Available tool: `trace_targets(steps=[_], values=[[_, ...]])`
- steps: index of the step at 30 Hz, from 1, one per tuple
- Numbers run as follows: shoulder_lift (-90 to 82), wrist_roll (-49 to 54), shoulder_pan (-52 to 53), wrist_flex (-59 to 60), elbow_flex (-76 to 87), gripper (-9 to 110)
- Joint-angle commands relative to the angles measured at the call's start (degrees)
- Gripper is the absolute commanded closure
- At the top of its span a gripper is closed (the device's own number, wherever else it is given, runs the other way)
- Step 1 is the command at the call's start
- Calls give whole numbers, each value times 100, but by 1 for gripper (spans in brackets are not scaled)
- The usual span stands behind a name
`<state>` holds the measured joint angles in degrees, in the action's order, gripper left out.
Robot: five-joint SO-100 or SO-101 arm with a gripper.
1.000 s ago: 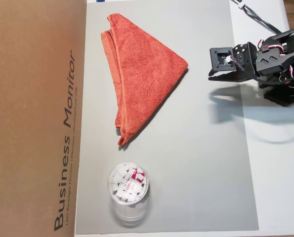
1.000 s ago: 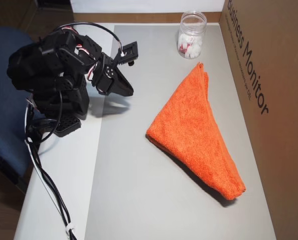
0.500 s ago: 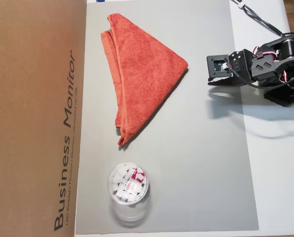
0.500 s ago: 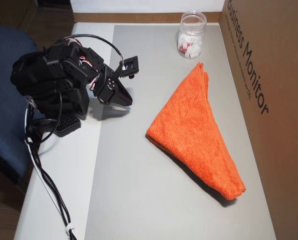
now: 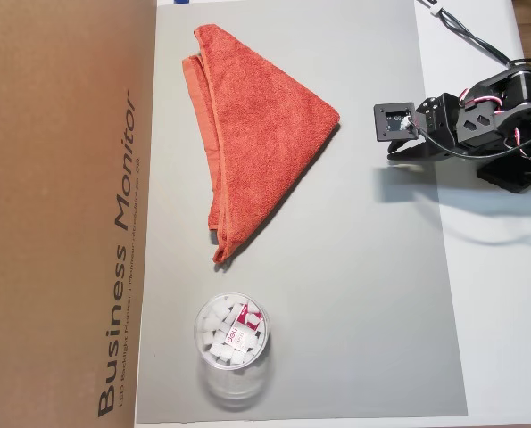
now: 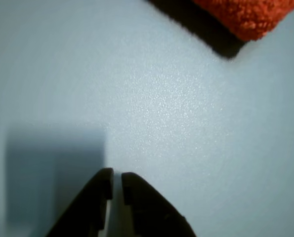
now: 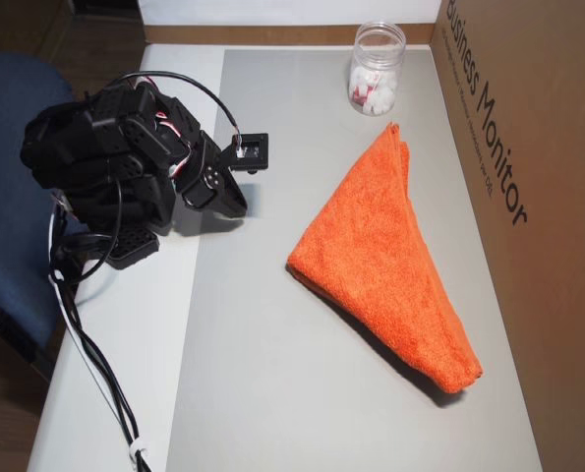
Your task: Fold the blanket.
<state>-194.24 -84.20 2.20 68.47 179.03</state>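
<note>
— Overhead views, item one: blanket [image 5: 256, 125], orange-red, folded to a triangle on the grey mat [image 5: 363, 294], one long edge near the cardboard box [image 5: 60, 214].

— And the wrist view?

— Only one blanket corner [image 6: 250, 17], top right, with its shadow. It too shows the gripper [image 6: 113, 185]: tips nearly together, a thin slit between, holding nothing, above bare mat.

— Gripper relative to the blanket?

— Apart from it, off the blunt corner [image 7: 297, 264], at the mat's edge.

— Other stock?

— Clear jar [image 7: 376, 69] of white pieces, beyond one blanket tip.
</note>
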Motion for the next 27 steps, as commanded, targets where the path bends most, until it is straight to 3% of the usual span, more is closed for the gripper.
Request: trace_targets(steps=[1, 5, 27], values=[[-62, -220, -26, 272, 53, 102], [-62, -229, 26, 729, 53, 102], [-62, -185, 53, 729, 53, 102]])
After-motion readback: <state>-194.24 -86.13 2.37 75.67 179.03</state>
